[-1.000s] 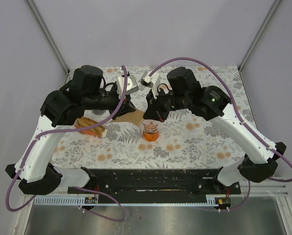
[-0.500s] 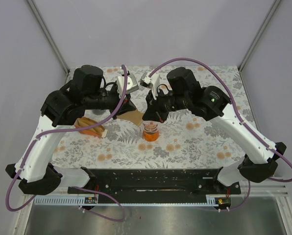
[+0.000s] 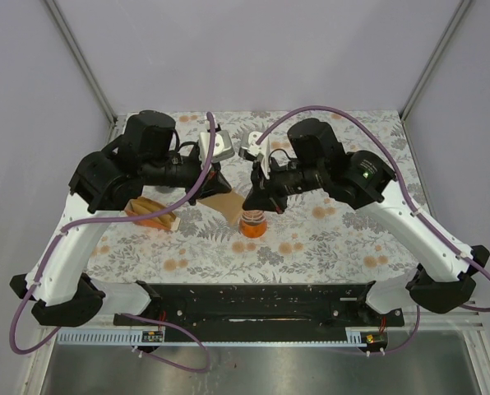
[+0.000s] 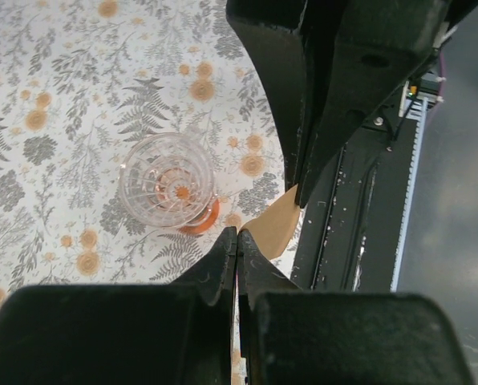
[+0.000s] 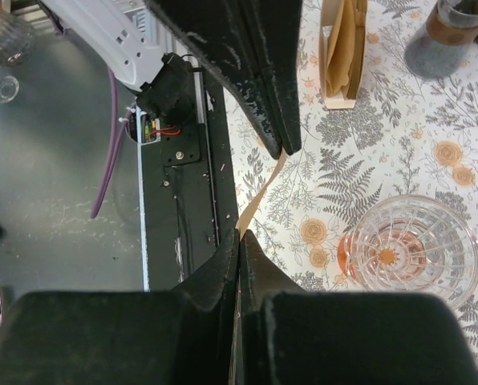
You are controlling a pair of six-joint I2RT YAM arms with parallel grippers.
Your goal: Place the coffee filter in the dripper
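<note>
At the table's [image 3: 335, 239] middle, closest to the arm bases, the glass dripper [image 3: 253, 224] stands upright on the floral cloth. A holder of spare filters [image 3: 153, 214] sits well off at its 9 o'clock. Just above the dripper, toward its 10 o'clock, the brown coffee filter [image 4: 275, 228] hangs clear of the cloth. The left gripper [image 4: 237, 239] is pinched tight on one edge and the right gripper [image 5: 239, 237] on the opposite one.

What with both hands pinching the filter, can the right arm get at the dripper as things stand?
Probably yes. The dripper stands uncovered near the right hand, nothing between them; but the filter is also held by the left hand, which must follow or release.
</note>
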